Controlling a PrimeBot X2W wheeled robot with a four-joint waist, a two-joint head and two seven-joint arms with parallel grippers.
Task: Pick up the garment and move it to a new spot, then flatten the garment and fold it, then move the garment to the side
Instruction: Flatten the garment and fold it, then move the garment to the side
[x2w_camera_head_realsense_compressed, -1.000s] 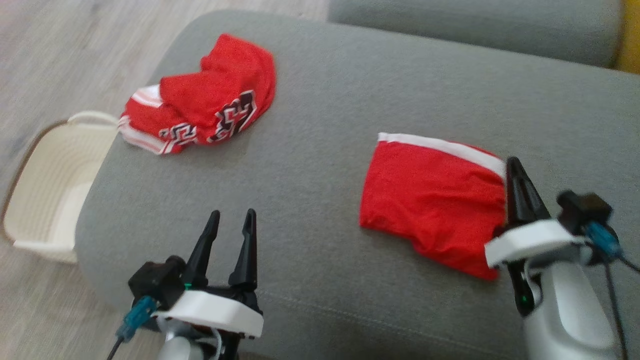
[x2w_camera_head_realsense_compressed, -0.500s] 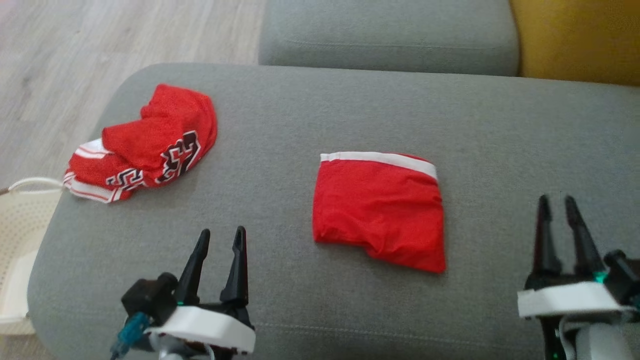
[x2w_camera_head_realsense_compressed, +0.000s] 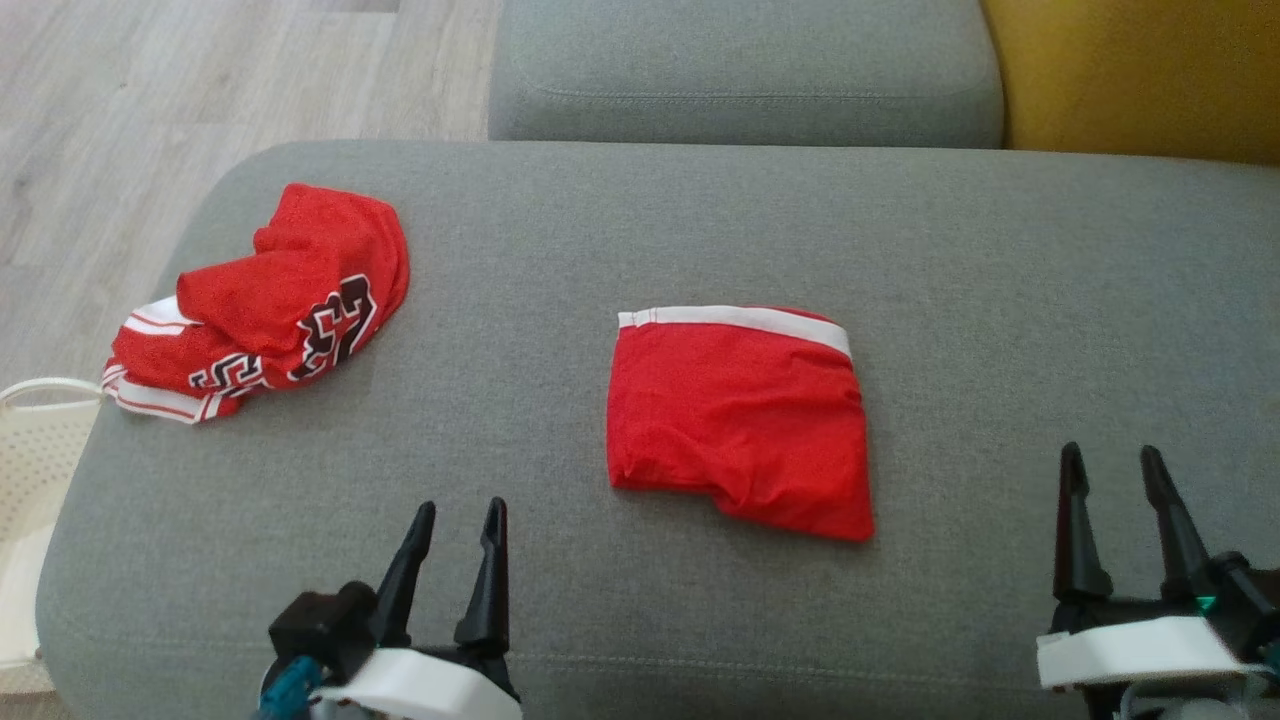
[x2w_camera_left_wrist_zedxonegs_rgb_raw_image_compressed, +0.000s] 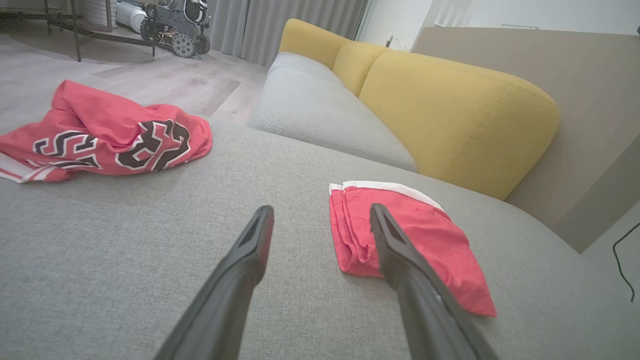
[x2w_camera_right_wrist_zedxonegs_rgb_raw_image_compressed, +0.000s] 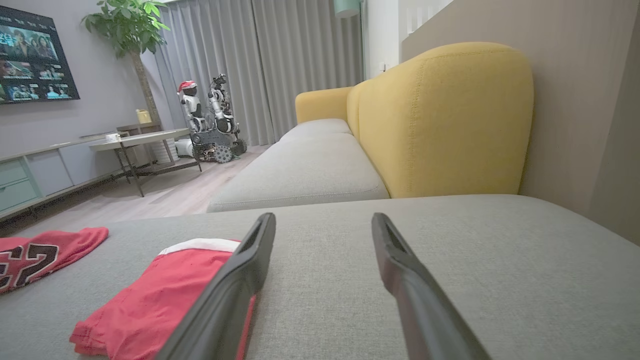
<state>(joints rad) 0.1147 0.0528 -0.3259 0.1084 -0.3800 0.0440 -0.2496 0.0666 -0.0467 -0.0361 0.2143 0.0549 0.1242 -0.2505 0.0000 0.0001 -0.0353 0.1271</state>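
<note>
A folded pair of red shorts (x2w_camera_head_realsense_compressed: 738, 422) with a white waistband lies flat in the middle of the grey sofa seat (x2w_camera_head_realsense_compressed: 640, 230), also visible as shorts (x2w_camera_left_wrist_zedxonegs_rgb_raw_image_compressed: 400, 235) and shorts (x2w_camera_right_wrist_zedxonegs_rgb_raw_image_compressed: 160, 295) in the wrist views. My left gripper (x2w_camera_head_realsense_compressed: 458, 512) is open at the seat's front edge, left of the shorts and apart from them. My right gripper (x2w_camera_head_realsense_compressed: 1110, 460) is open at the lower right, well clear of the shorts. Neither holds anything.
A crumpled red jersey (x2w_camera_head_realsense_compressed: 260, 300) with black-and-white numbers sits at the seat's left end. A white basket (x2w_camera_head_realsense_compressed: 30, 440) stands on the floor beside that end. A second grey cushion (x2w_camera_head_realsense_compressed: 745, 70) and yellow backrest (x2w_camera_head_realsense_compressed: 1140, 80) lie behind.
My right gripper has come away from the shorts' right edge and now stands open near the front. The camera has swung, shifting the whole picture. The shorts stay folded where they lie.
</note>
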